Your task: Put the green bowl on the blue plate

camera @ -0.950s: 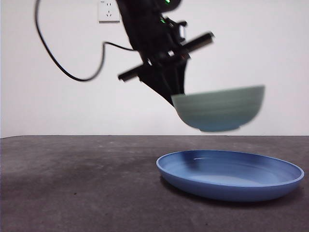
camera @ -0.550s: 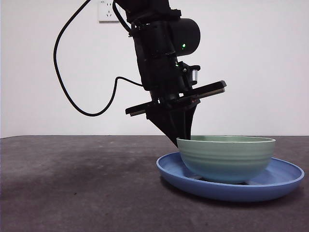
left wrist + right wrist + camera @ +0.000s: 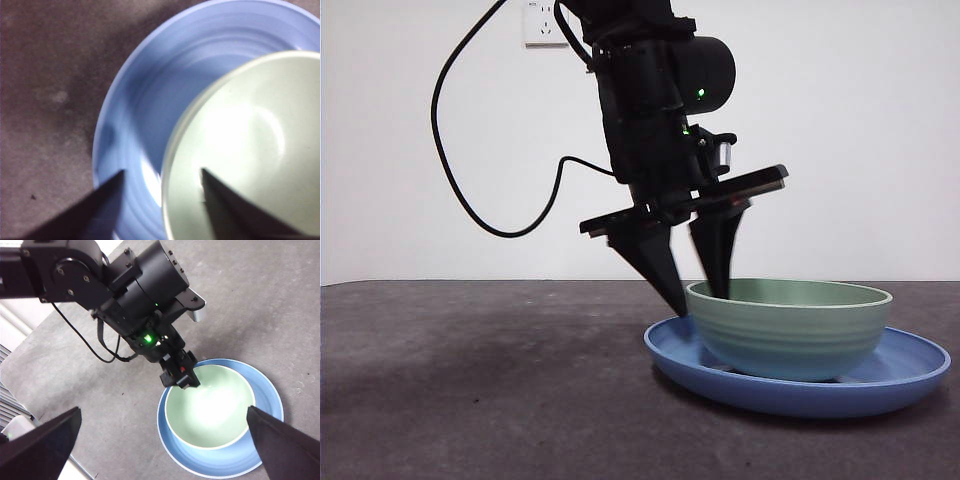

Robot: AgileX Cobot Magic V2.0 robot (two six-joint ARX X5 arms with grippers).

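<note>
The pale green bowl [image 3: 790, 330] stands upright inside the blue plate [image 3: 895, 378] on the dark table. My left gripper [image 3: 703, 298] comes down from above at the bowl's left side, open. One jaw is inside the bowl and the other outside, on either side of the rim. In the left wrist view the bowl [image 3: 250, 150] and plate [image 3: 145, 105] fill the picture, with the left gripper [image 3: 162, 172] apart across the rim. From high above, my right gripper [image 3: 164, 410] stands open and holds nothing, looking down on the bowl [image 3: 210, 410], the plate [image 3: 220, 467] and the left gripper [image 3: 180, 380].
A black cable [image 3: 470, 190] loops from the left arm in front of the white wall, under a wall socket [image 3: 545, 22]. Bare dark tabletop [image 3: 470, 380] stretches left of the plate. The table's edge [image 3: 30, 340] shows at the left side in the right wrist view.
The bowl hung in the air in the left gripper, then came down onto the plate. Since half a second ago the left jaws have opened and let go of the rim.
</note>
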